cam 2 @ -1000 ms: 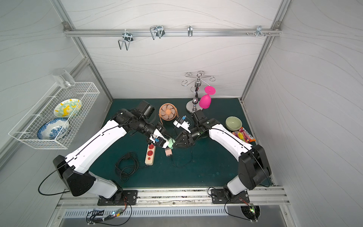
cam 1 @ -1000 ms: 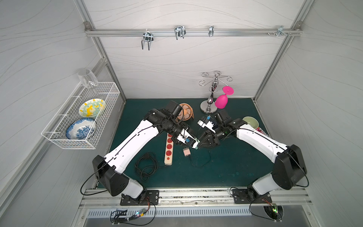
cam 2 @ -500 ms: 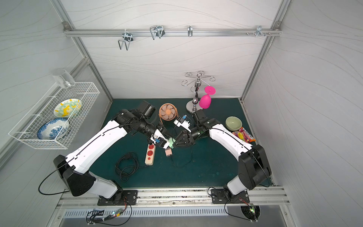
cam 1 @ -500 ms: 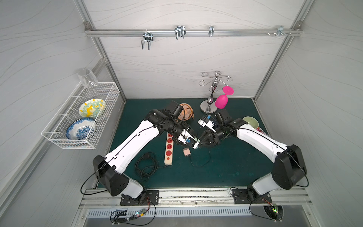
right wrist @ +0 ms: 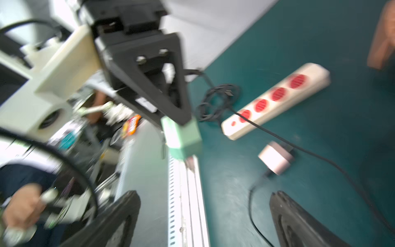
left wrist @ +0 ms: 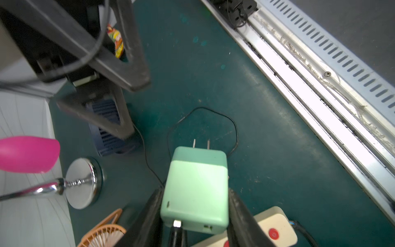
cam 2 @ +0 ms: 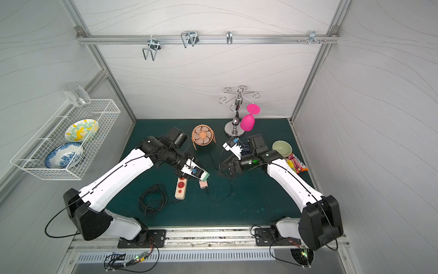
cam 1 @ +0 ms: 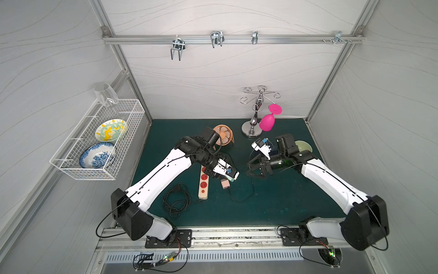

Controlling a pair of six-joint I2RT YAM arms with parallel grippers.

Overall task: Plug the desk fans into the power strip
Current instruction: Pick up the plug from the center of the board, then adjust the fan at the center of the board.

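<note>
The power strip (cam 1: 204, 182) lies on the mat (cam 1: 272, 208) between the coiled cord (cam 1: 176, 198) and a loose adapter (cam 1: 225, 183), with the desk fan (cam 1: 224, 134) behind it.

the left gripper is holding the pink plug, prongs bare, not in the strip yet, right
Not quite. The left gripper holds the green plug, as the left wrist view shows. The pink plug lies on the mat near the strip. The rest holds: prongs bare, not in the strip yet.
</note>
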